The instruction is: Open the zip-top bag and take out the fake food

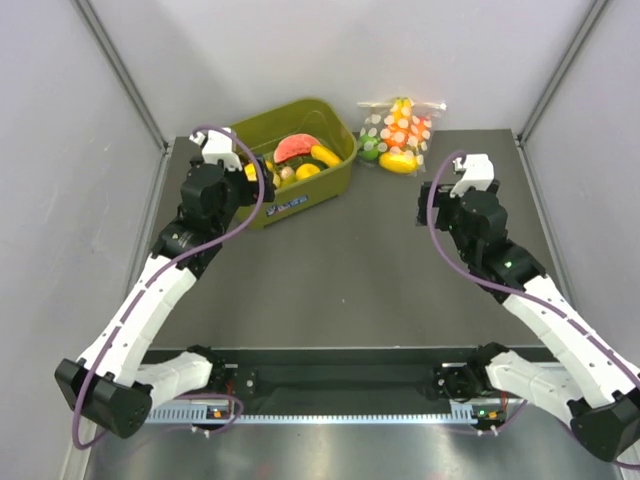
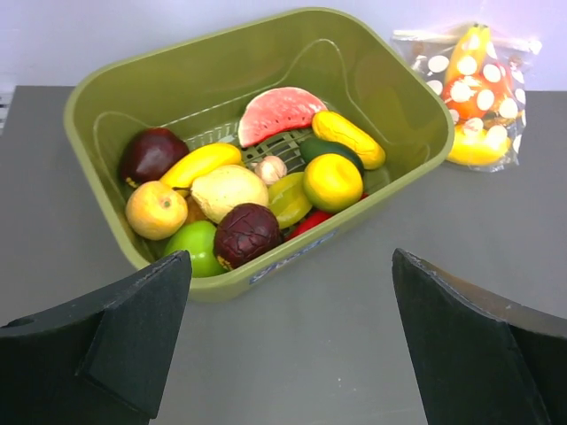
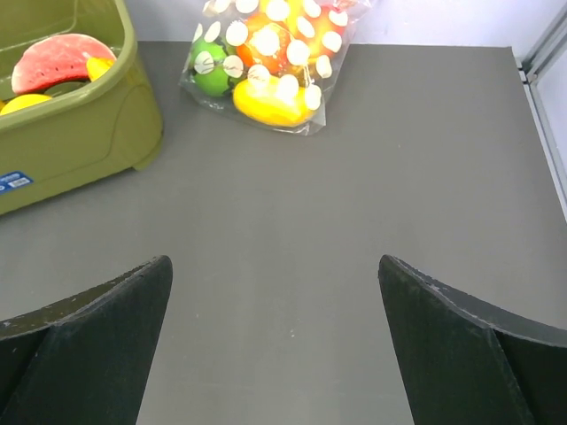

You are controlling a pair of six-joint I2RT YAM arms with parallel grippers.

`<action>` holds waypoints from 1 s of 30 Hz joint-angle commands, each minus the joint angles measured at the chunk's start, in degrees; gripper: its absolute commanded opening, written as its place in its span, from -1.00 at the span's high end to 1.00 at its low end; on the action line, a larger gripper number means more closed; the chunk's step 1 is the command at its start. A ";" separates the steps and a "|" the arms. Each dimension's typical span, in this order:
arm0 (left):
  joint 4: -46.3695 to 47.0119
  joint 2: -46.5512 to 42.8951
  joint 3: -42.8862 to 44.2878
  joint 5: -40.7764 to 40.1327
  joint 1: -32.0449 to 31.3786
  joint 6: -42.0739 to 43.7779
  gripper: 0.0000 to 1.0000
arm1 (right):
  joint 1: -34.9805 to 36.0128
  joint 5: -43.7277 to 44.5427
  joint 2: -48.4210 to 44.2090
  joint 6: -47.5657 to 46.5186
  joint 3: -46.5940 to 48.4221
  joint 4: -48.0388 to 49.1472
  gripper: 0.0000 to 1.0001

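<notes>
The zip-top bag [image 1: 398,132] lies shut at the far edge of the dark table, right of centre, its zip strip towards the back wall. Through its dotted plastic I see the fake food: a yellow banana bunch [image 3: 266,104], a round green piece [image 3: 211,80], an orange piece [image 3: 266,44] and a red piece [image 1: 421,128]. My left gripper [image 2: 291,258] hovers open just in front of the olive-green tub, and the bag [image 2: 474,97] lies off to its far right. My right gripper [image 3: 275,262] stands open over bare table, a good way short of the bag [image 3: 270,62]. Neither gripper touches anything.
The olive-green tub [image 1: 300,200] stands at the back left, close beside the bag. It holds several toy fruits, among them a pink watermelon slice [image 2: 279,111] and a dark purple fruit [image 2: 246,233]. Grey walls close in the table on three sides.
</notes>
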 commanded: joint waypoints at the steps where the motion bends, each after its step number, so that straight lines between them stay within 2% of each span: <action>1: 0.55 -2.47 -1.22 -3.09 -0.20 -0.60 -0.98 | -1.81 -2.11 1.32 1.46 2.11 2.92 -0.99; 5: -0.24 -3.43 -2.62 -1.52 -0.11 0.98 -0.98 | -4.53 -6.68 5.18 2.34 3.87 4.14 -0.99; 10: -2.09 -4.31 -3.77 2.87 -0.11 3.78 -0.98 | -12.61 -18.09 12.12 5.23 6.24 10.37 -0.99; 15: -1.73 -5.72 -5.53 7.10 -0.20 4.32 -0.98 | -21.05 -29.87 25.82 9.10 11.68 14.87 -1.00; 19: -0.95 -7.48 -6.23 9.12 -0.11 3.27 -0.98 | -23.60 -33.05 37.77 9.81 21.78 18.12 -0.99; 22: -0.42 -8.53 -6.76 10.00 -0.11 3.97 -0.98 | -24.75 -34.46 50.93 10.68 30.92 17.07 -0.99; 30: -0.77 -8.80 -7.11 9.30 -0.20 4.41 -0.98 | -25.54 -37.36 72.06 12.44 52.27 15.49 -0.99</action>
